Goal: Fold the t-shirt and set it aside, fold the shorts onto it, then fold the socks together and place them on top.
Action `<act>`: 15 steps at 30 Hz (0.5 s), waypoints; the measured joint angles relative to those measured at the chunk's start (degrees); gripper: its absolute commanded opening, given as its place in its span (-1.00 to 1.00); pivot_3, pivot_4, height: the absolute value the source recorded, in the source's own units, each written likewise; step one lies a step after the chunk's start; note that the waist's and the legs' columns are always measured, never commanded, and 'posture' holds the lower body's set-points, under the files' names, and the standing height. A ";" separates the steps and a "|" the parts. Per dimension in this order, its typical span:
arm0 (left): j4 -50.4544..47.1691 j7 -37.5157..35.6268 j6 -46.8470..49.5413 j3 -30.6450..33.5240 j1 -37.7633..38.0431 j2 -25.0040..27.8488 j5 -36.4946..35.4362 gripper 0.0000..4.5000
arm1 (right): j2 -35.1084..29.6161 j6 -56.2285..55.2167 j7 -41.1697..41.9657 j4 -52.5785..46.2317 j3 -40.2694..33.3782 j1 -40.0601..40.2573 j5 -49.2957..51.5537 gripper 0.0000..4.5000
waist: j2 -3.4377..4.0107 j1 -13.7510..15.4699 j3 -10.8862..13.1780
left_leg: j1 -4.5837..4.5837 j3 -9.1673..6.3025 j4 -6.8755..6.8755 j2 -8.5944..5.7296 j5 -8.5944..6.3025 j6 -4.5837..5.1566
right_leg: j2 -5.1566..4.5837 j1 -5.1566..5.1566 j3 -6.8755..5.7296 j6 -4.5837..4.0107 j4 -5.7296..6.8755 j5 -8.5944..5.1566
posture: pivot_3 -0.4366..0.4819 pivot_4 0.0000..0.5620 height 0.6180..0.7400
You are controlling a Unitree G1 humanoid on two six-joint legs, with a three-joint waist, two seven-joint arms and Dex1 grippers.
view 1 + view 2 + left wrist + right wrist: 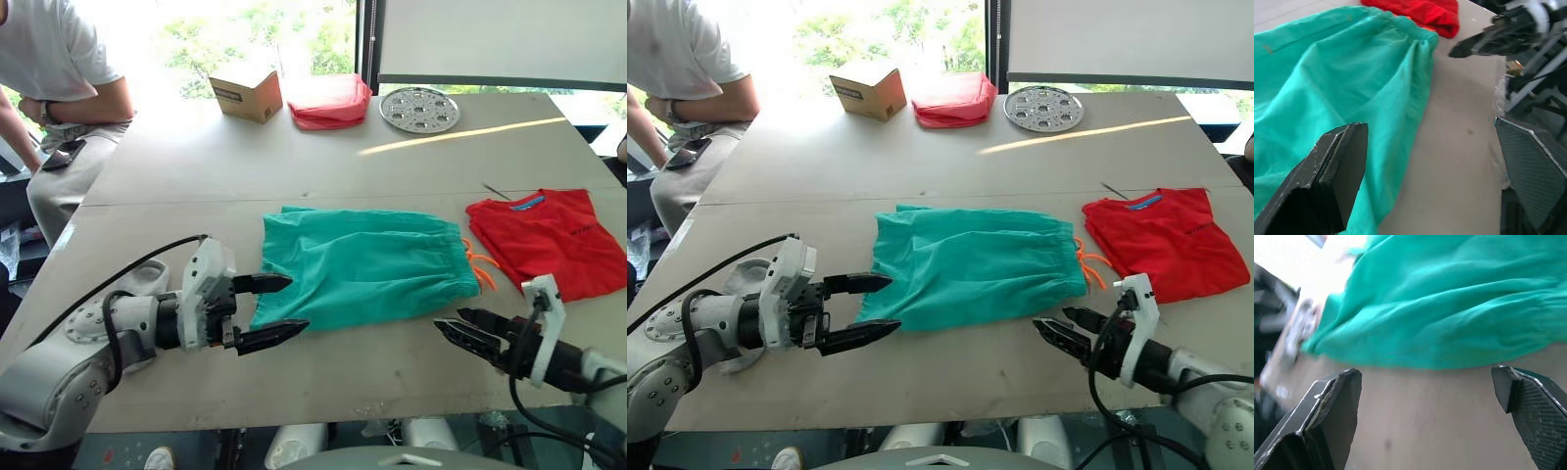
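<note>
Left end effector: nearest your camera, fingers spread wide, nothing between them, tips well above the leg-hem end of the shorts.
Right end effector: fingers parted and empty, hanging over bare worktop just off the shorts' near edge, below the waistband corner.
Shorts position: you had them flat mid-worktop, folded in half lengthwise, between your two arms.
Long axis: ran left to right across you, leg hems to your left, waistband and orange drawstring to your right.
Nearer arm: left was hovering well above the cloth at the hem; right sat near but apart from its corner. Each arm had its own end of the axis.
T-shirt: folded, set aside to the right, just past the drawstring, beyond the right end effector.
Socks: a pale piece lay on the left, behind your left arm, partly hidden; probably these.
Judgement: you were on the shorts fold. My read is the next move hinged on pinching both near corners, then carrying the cloth rightward towards the t-shirt.
Risk: drawstring side bunched, so the right pinch could catch one layer only.
</note>
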 measured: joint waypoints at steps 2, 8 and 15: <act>0.15 0.24 -0.26 -0.58 -1.40 -0.01 0.05 0.96 | 7.74 0.00 -5.35 0.01 -0.24 0.22 -1.25 1.00 | 0.08 0.06 -0.06 | 0.00 -0.04 -0.03 0.00 0.01 -0.02 | 0.01 -0.04 -0.02 0.13 0.02 0.08 | -0.05 -0.47 1.00; 1.66 0.42 -0.49 -1.91 -2.58 -0.10 0.04 0.96 | 10.54 -4.06 -13.91 2.10 0.36 0.12 -1.08 1.00 | 0.19 -0.08 -0.09 | 0.01 0.05 -0.04 -0.08 0.13 -0.24 | 0.18 -0.09 0.05 0.14 -0.01 0.07 | -0.05 -0.47 1.00; 1.65 1.62 -0.04 -1.88 -2.24 -0.41 -1.53 0.96 | 10.10 -23.03 -14.85 16.48 6.58 -0.05 0.88 1.00 | -0.14 -1.20 -0.31 | 0.21 0.09 0.03 -0.06 -0.01 -0.04 | 0.17 0.14 0.13 0.16 -0.01 -0.17 | -0.05 -0.47 1.00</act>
